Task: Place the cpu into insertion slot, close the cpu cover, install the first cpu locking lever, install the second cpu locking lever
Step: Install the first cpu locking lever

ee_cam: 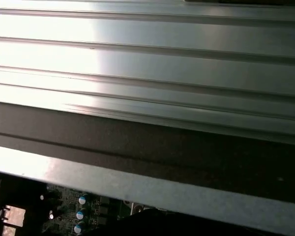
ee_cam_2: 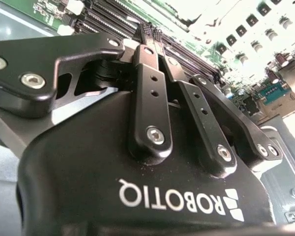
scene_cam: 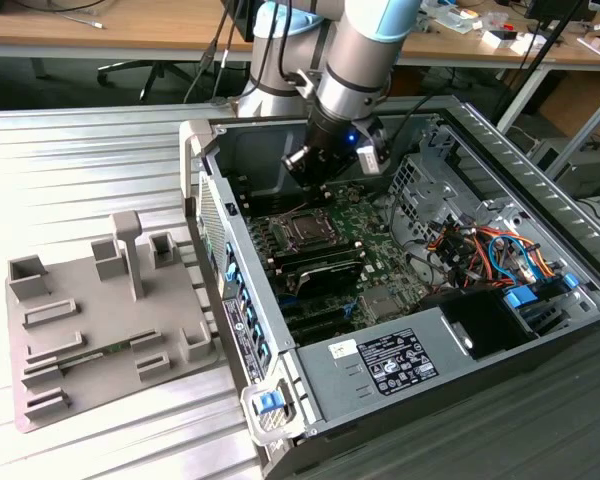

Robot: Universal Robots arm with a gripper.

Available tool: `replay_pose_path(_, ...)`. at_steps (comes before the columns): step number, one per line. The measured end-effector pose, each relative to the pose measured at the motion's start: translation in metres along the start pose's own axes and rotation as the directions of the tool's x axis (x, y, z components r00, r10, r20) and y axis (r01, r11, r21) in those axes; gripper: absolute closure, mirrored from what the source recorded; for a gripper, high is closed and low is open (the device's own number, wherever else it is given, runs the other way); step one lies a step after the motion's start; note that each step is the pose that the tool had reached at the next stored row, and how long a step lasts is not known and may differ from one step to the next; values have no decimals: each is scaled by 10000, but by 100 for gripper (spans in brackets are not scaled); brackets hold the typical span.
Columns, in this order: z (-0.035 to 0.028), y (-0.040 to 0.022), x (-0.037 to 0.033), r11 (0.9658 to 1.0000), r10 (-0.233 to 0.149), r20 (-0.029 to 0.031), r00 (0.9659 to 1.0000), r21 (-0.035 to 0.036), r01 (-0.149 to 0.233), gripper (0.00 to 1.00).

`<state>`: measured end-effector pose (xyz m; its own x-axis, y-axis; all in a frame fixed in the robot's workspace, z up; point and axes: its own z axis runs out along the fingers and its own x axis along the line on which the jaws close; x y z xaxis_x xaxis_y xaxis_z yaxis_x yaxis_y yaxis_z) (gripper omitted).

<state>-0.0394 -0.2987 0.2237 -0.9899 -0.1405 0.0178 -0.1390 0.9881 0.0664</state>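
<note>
Silvery cover [scene_cam: 307, 229] lies flat over the slot on the board [scene_cam: 380, 262], seemingly done; levers unclear. Gripper [ee_cam_2: 150, 30] hovers just behind it, fingers pressed together, empty.

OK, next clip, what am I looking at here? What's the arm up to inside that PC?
A single robot arm reaches into an open computer case lying on its side on a ribbed metal table. Its gripper, fingers shut together in the second wrist view, hangs above the green motherboard, over the black memory slots behind the insertion slot. It holds nothing. A grey parts fixture sits on the table at the exterior view's left.
</note>
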Motion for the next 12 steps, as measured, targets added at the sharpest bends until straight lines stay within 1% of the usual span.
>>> replay_pose_path(6,28,-28,-37,10000,-1,2,10000,-3,1,89)
replay_pose_path(12,72,-41,-40,10000,-1,4,10000,-18,1,89)
